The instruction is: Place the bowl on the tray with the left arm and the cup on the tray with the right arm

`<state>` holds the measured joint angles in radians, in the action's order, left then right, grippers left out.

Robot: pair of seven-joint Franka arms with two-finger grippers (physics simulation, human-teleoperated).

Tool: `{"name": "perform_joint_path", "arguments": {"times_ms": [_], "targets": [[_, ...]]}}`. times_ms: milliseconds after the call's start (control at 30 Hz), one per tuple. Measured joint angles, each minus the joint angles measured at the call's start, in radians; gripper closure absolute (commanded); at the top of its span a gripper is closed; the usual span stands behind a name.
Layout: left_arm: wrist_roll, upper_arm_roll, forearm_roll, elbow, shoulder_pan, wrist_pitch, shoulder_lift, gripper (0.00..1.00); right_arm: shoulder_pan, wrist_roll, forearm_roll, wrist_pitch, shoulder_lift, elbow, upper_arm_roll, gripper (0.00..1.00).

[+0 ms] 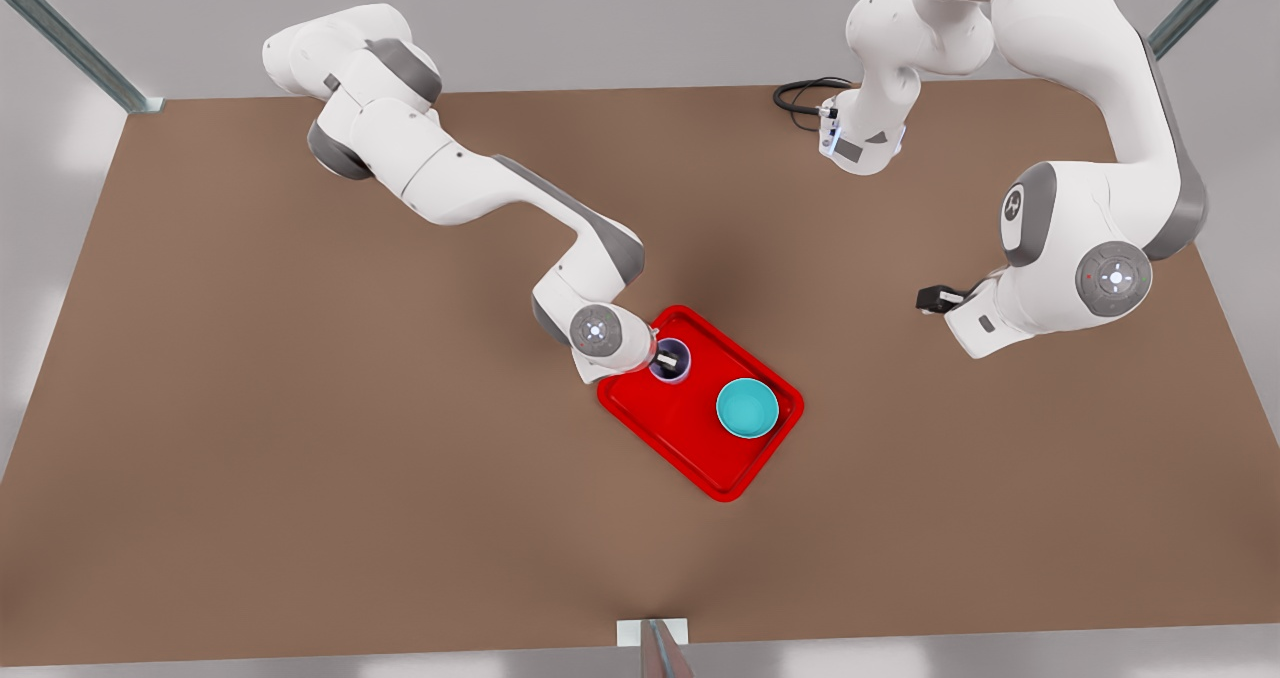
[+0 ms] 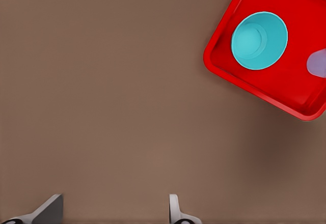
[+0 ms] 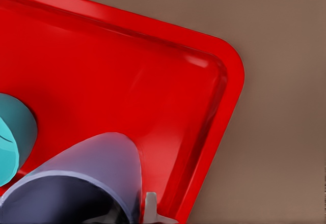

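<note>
Front view overhead, wrist views downward, all sharing tray (image 1: 690, 438)

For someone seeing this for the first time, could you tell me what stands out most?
The red tray at the table's middle catches the eye, with the teal bowl sitting in it. The right hand grips the lavender cup at the tray's corner, while the left hand waits open over bare table.

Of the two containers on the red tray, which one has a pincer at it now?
The lavender cup, the narrower one: the right pincer grips its rim. The wider teal bowl stands free; the left pincer hangs open, away over the table.
</note>
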<state>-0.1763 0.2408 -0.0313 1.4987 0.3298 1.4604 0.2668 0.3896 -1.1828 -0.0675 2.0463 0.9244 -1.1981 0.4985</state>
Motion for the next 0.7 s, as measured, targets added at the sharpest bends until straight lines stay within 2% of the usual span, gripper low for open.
{"name": "perform_joint_path", "arguments": {"times_ms": [200,233,333,433,467,533,567,667,700], "targets": [[0.000,0.000,0.000,0.000,0.000,0.002,0.002,0.00,0.014,-0.003,-0.011,0.002,0.019,0.001,0.000,0.25],[0.000,0.000,0.000,0.000,0.000,0.002,0.002,0.00,0.014,-0.009,-0.008,0.000,0.013,0.004,0.001,0.00],[-0.002,0.000,0.000,0.000,0.000,0.002,0.002,0.00,0.008,-0.011,-0.011,0.014,-0.029,0.009,0.007,0.00],[-0.001,-0.003,0.000,-0.005,0.000,0.003,0.002,0.00,-0.180,0.018,-0.075,-0.026,-0.241,-0.017,-0.001,0.00],[0.001,-0.002,-0.003,-0.078,0.001,-0.010,0.038,0.00,-0.276,0.114,-0.157,-0.162,-0.333,-0.034,-0.002,0.00],[0.001,-0.002,-0.007,-0.092,0.000,-0.014,0.042,0.00,-0.454,0.385,-0.146,-0.353,-0.516,-0.108,0.007,0.00],[0.001,-0.002,-0.008,-0.092,0.000,-0.014,0.042,0.00,-0.471,0.471,-0.108,-0.415,-0.611,-0.167,-0.039,0.00],[0.001,-0.002,-0.009,-0.092,0.000,-0.013,0.044,0.00,-0.441,0.928,0.026,-0.549,-0.768,-0.271,-0.401,0.00],[0.001,-0.002,-0.009,-0.092,0.000,-0.014,0.045,0.00,-0.439,1.008,0.046,-0.537,-0.814,-0.347,-0.454,0.00]]}}
